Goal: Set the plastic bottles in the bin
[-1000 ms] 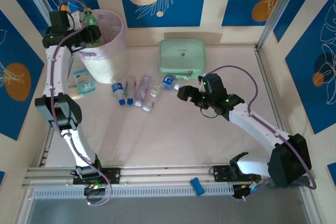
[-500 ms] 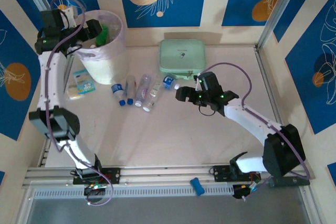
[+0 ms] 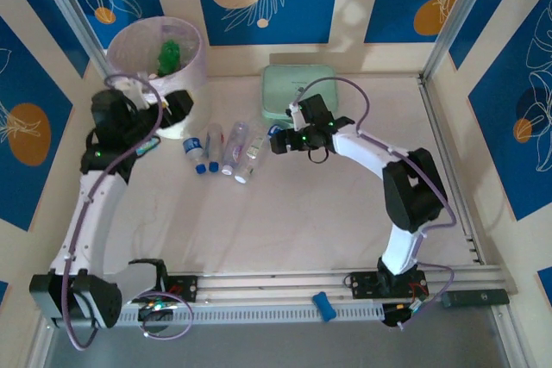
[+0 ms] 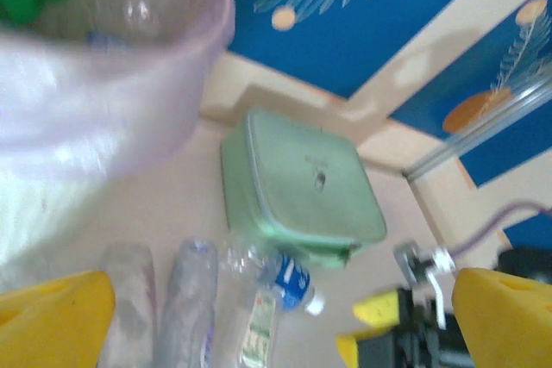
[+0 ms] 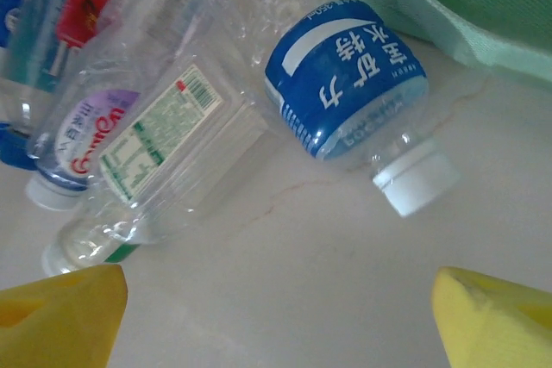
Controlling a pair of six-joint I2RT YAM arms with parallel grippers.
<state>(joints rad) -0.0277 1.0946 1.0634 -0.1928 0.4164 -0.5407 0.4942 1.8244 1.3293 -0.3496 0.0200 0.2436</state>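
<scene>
Clear crumpled bottle (image 5: 345, 84) with blue label, white cap, lying sideways

Green bottle (image 3: 170, 51) now seemingly inside bin (image 3: 197, 56), left pincer (image 3: 159, 108) wide and lower; right pincer (image 3: 280, 138) nearer white-capped bottle (image 5: 345, 84).

Upside-down white Chinese characters on the white-capped bottle (image 5: 345, 84)
</scene>
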